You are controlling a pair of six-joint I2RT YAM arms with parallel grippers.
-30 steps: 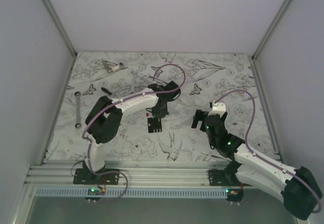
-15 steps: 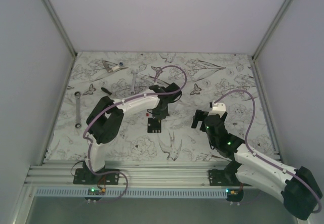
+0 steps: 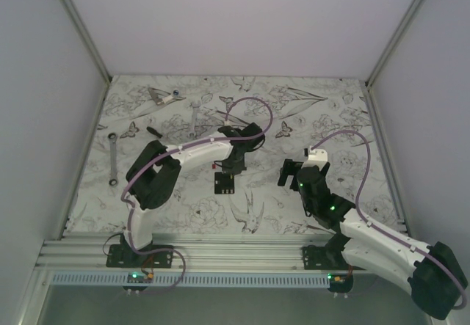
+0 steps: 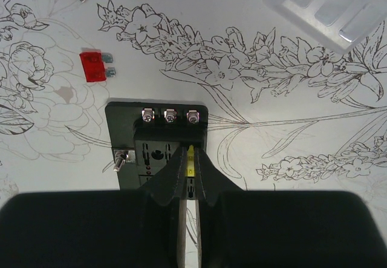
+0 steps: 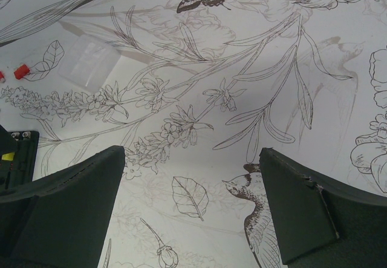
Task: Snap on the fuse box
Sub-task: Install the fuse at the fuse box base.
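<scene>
Since a second ago, the left gripper (image 4: 190, 166) has crept a little toward the arm bases, while the fuse box (image 4: 158, 136) has stayed put. Its fingers are clenched on a small yellow fuse (image 4: 191, 154), held directly over the near right part of the box. The box lies flat on the flowered table (image 4: 290, 129) just under the fingertips. Its longer side runs straight away from the tool, and its row of three screws (image 4: 170, 116) marks the far end. Beyond the box, off to the left, lies a loose red fuse (image 4: 92, 66). Farther off to the right sits a clear lid (image 4: 329, 5). The right gripper (image 5: 192, 177) is spread wide, grasping nothing, well apart from the box.
</scene>
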